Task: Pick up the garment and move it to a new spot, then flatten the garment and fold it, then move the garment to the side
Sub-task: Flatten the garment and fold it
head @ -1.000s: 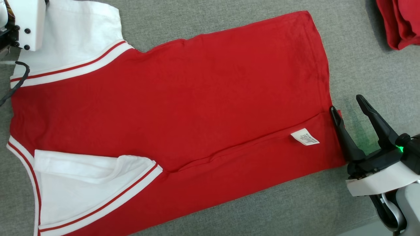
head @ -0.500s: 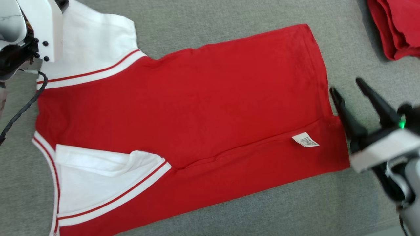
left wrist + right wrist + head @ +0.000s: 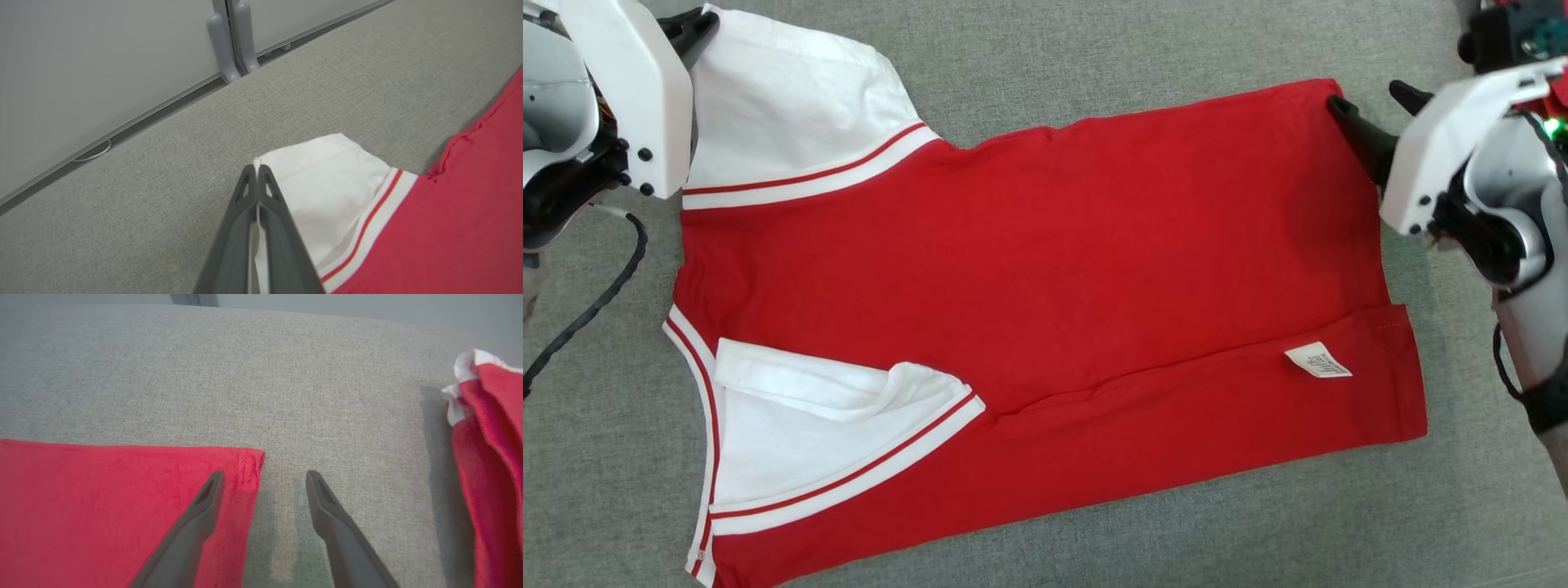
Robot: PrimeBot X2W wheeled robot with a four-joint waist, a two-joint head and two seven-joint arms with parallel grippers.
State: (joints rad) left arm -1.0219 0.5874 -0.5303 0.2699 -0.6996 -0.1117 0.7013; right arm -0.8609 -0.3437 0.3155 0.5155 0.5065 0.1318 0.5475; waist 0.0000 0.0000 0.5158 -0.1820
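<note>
the garment (image 3: pixel 1045 278), red with white sleeves, lies spread flat on the grey counter (image 3: pixel 1094 49), its hem toward the robot's right. the left pincer (image 3: pixel 257 173) is pressed together on the edge of the far white sleeve (image 3: pixel 327 183), with the cloth between its two fingers. the right pincer (image 3: pixel 265 475) stands apart at the far hem corner, one finger over the red cloth and the other over the bare counter just beside it. a white label (image 3: pixel 1317 360) lies near the hem. another red cloth pile (image 3: pixel 490 457) lies further right, apart from the garment.
</note>
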